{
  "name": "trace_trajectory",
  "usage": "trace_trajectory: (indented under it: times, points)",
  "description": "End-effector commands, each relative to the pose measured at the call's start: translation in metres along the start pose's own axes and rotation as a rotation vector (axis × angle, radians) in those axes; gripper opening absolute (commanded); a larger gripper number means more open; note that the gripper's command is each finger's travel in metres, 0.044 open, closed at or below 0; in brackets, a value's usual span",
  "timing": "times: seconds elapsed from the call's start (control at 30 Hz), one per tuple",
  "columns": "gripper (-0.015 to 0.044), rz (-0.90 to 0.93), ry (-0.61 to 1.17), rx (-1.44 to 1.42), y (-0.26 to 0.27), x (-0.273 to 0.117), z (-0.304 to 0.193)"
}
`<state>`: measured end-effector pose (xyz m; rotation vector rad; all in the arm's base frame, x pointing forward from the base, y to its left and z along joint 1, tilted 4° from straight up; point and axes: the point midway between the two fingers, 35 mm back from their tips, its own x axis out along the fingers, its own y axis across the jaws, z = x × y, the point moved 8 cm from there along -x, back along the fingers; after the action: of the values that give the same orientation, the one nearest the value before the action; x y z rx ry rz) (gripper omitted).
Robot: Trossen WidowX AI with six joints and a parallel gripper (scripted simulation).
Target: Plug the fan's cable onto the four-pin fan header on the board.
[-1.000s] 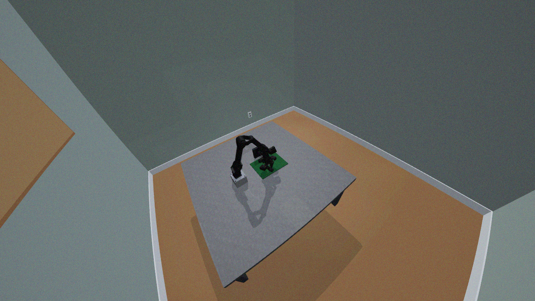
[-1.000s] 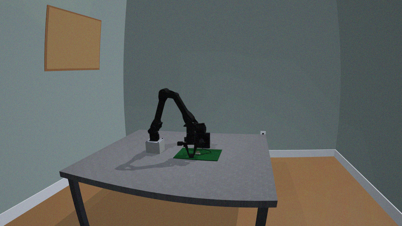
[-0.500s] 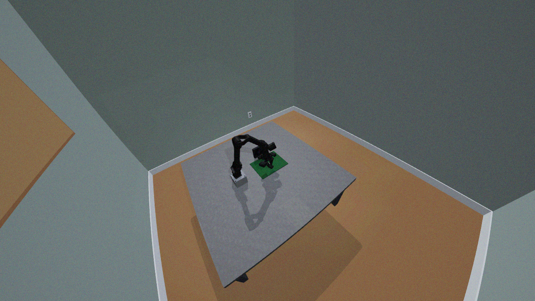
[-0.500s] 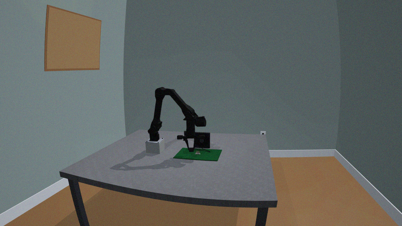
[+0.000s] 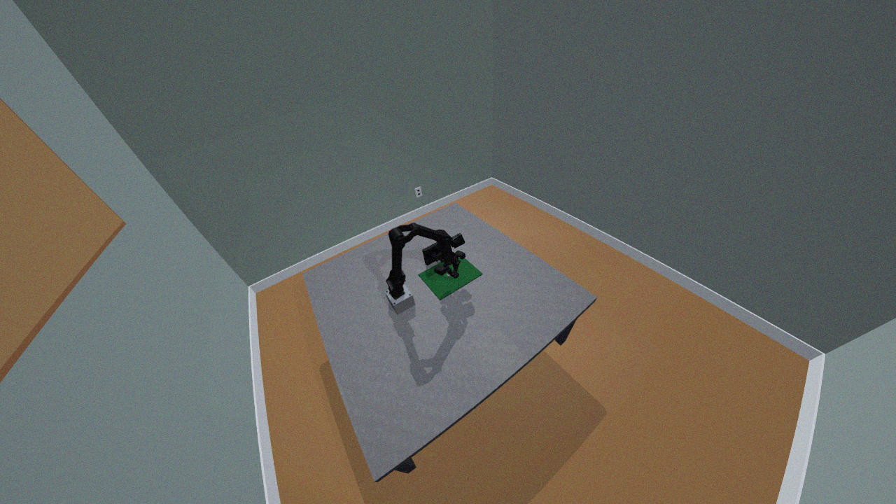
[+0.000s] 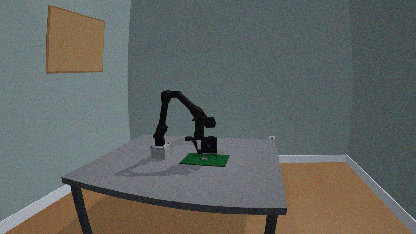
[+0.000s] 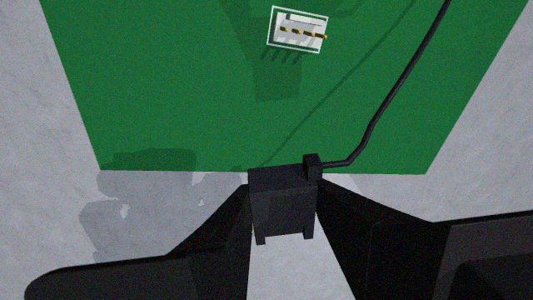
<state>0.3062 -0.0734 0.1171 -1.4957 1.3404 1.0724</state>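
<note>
My gripper [image 5: 454, 274] [image 6: 199, 151] [image 7: 280, 188] is shut on the fan cable's black plug [image 7: 283, 212]. It holds the plug above the green board [image 5: 441, 292] [image 6: 186, 162] [image 7: 166, 104]; in the wrist view, the plug appears below the board's near edge. The black cable [image 7: 391, 96] leaves a small block at the plug's top right corner and runs to the upper right. The white four-pin header [image 6: 204, 158] [image 7: 296, 35] stands on the board, apart from the plug, at the top centre of the wrist view. Its gold pins are uncovered.
The square black fan [image 5: 430, 253] [image 6: 211, 145] stands behind the header area, close beside the gripper in the exterior view. The arm's pale base block [image 5: 400, 302] [image 6: 160, 152] is left of the board on the grey table [image 5: 488, 351] [image 6: 232, 189].
</note>
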Motion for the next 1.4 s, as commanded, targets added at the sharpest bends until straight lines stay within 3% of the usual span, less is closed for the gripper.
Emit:
trace_trajectory:
  times: [0.0,0.73,1.37]
  points:
    - [0.0,-0.004,-0.033,0.103,-0.015,-0.003,-0.001]
    - [0.0,0.076,-0.189,0.646,-0.083,-0.005,0.005]
    - [0.0,0.113,-0.346,0.639,-0.08,0.014,0.0]
